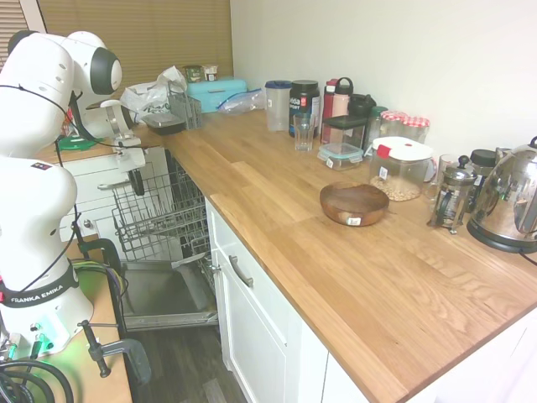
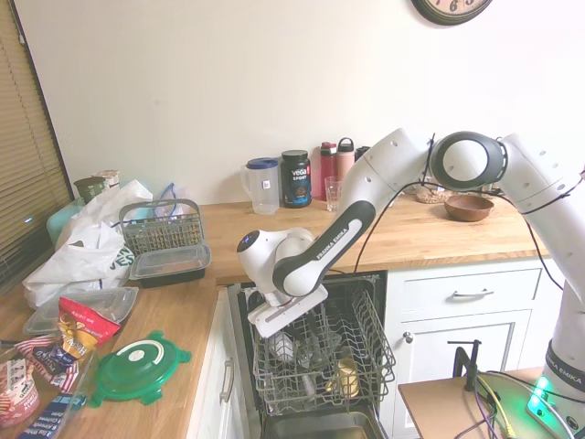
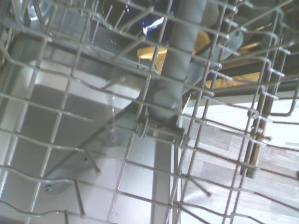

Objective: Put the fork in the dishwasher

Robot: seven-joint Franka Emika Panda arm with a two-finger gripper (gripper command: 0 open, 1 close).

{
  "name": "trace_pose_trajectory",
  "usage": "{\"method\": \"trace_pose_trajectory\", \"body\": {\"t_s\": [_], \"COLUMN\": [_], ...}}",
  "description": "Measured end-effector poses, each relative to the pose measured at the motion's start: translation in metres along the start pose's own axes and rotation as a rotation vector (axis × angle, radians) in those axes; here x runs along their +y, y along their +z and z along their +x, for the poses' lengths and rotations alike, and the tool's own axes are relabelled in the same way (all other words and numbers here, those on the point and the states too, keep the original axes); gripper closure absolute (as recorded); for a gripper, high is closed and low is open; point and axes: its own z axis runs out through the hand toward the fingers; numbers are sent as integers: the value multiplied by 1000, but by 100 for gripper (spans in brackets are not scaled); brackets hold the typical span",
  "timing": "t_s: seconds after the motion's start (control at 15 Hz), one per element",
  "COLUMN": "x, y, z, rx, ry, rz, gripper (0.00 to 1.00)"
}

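Grey wire rack of the dishwasher (image 1: 159, 214) stood pulled out, with the pincer (image 1: 137, 180) lowered into it; finger state could not be told. Second exterior view: pincer (image 2: 281, 346) inside the rack; fork not discernible. Wrist view: rack wires (image 3: 140, 126) close up.

Cream walls (image 1: 377, 50), wooden countertop (image 1: 336, 252), white cupboard doors (image 1: 252, 327), brown blinds (image 1: 143, 34), wall clock (image 2: 452, 9).
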Motion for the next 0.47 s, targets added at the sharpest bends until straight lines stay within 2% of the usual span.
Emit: {"method": "trace_pose_trajectory", "body": {"t_s": [0.2, 0.33, 0.47], "x": [28, 56, 85], "y": [-53, -106, -143], "z": [23, 47, 82], "rx": [25, 35, 19], "ry": [12, 45, 99], "rz": [74, 162, 249], "gripper": [0, 0, 0]}}
